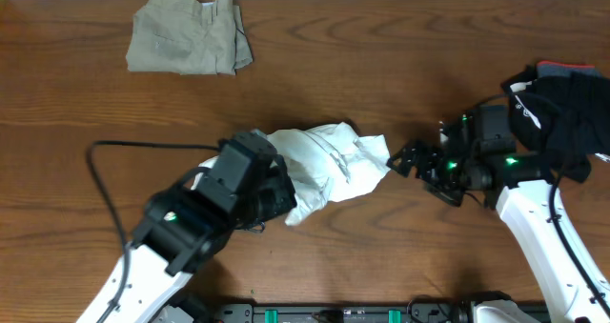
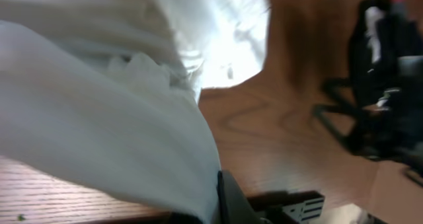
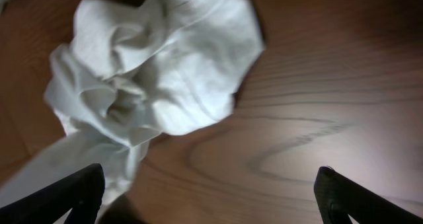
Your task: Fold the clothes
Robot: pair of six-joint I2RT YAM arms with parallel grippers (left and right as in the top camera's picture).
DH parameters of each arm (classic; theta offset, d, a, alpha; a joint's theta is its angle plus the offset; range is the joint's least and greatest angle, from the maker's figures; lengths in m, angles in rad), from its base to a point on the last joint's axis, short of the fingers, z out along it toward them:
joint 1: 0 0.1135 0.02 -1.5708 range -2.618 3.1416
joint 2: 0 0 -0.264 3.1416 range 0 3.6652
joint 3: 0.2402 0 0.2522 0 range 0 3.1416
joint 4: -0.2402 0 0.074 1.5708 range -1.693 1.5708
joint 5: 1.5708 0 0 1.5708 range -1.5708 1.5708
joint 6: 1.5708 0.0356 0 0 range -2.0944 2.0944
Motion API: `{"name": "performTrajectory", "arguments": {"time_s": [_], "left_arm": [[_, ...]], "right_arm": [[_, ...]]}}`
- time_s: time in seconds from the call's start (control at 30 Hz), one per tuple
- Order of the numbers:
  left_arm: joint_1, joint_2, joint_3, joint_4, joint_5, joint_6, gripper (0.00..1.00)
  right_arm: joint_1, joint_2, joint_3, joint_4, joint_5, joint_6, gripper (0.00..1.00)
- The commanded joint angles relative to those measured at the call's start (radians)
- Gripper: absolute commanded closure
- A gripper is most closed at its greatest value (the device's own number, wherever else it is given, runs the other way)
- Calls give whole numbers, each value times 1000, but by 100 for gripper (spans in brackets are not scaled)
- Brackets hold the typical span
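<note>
Left gripper (image 1: 277, 197) sits at the near-left end of the white T-shirt (image 1: 329, 161), and from overhead its jaws are hidden under the arm's own wrist housing. The left wrist camera fills that gap: white cloth hangs across most of its picture and runs down to the one dark finger (image 2: 228, 196) in view at the bottom edge, so the jaws are pressed together on the fabric. That view is blurred, and the exact spot of the pinch cannot be made out. The right gripper (image 1: 405, 159) stands spread wide, just beside the shirt's right end, apart from it as far as the overhead view tells. Its wrist camera shows both dark fingers (image 3: 76, 194) far apart at the lower corners, with bare wood between them and the crumpled shirt lying ahead and to the left, one strip of cloth trailing past the left finger. Only the overhead view gives the whole layout: the shirt lies bunched in the middle of the wooden table (image 1: 381, 56), between the two arms. Folded khaki trousers (image 1: 188, 45) rest near the far-left edge, well apart. A black bundle (image 1: 567, 104) sits at the right edge behind the right arm.
</note>
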Motion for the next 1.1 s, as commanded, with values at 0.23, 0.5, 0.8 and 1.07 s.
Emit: {"name": "performTrajectory", "arguments": {"time_s": [0.23,0.5,0.8,1.07], "left_arm": [[35,-6,293,-67,-143,92,94],[80,-6,528,-92,-150,129,94],[79,-7,690,-141,-150,129,94],[80,-6,760,-163,-172,167,94]], "right_arm": [[192,0,0,139,-36,203,1],[304,23,0,321,-30,359,1],[407,100,0,570,-17,476,1],[449,172,0,626,-11,505,1]]}}
